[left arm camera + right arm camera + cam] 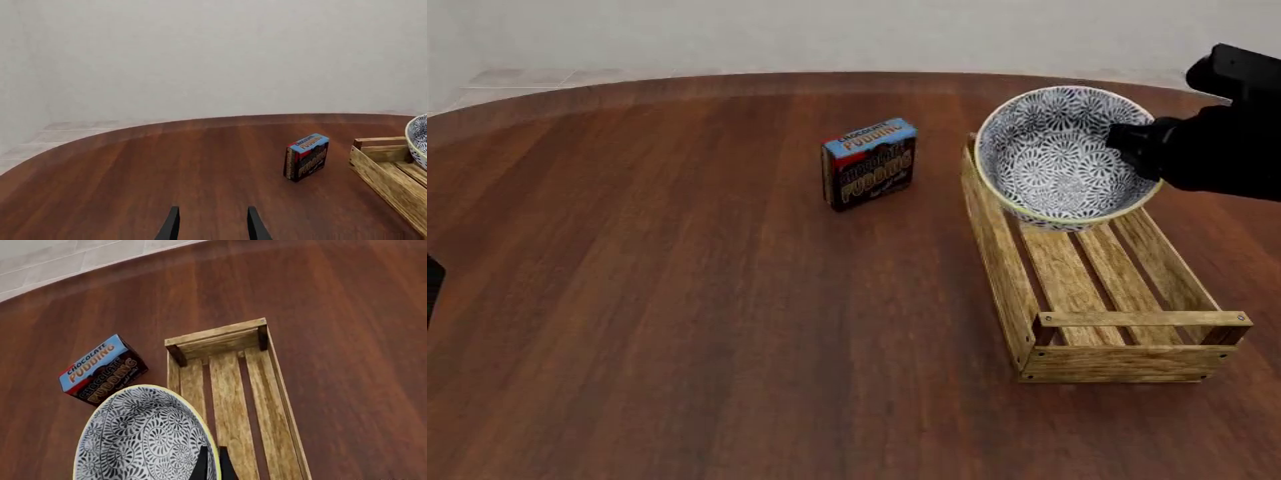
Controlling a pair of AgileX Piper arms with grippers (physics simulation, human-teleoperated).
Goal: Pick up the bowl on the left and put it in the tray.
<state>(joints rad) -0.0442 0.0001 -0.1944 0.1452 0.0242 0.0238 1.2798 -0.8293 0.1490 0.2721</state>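
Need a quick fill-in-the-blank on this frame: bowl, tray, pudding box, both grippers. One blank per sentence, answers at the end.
1. The right gripper pinches the rim of the ____, holding it tilted.
2. The bowl hangs above the far end of the wooden ____.
3. On the table to the left of the tray stands a chocolate ____ box.
4. The left gripper is open and holds ____.

Answers: bowl; tray; pudding; nothing
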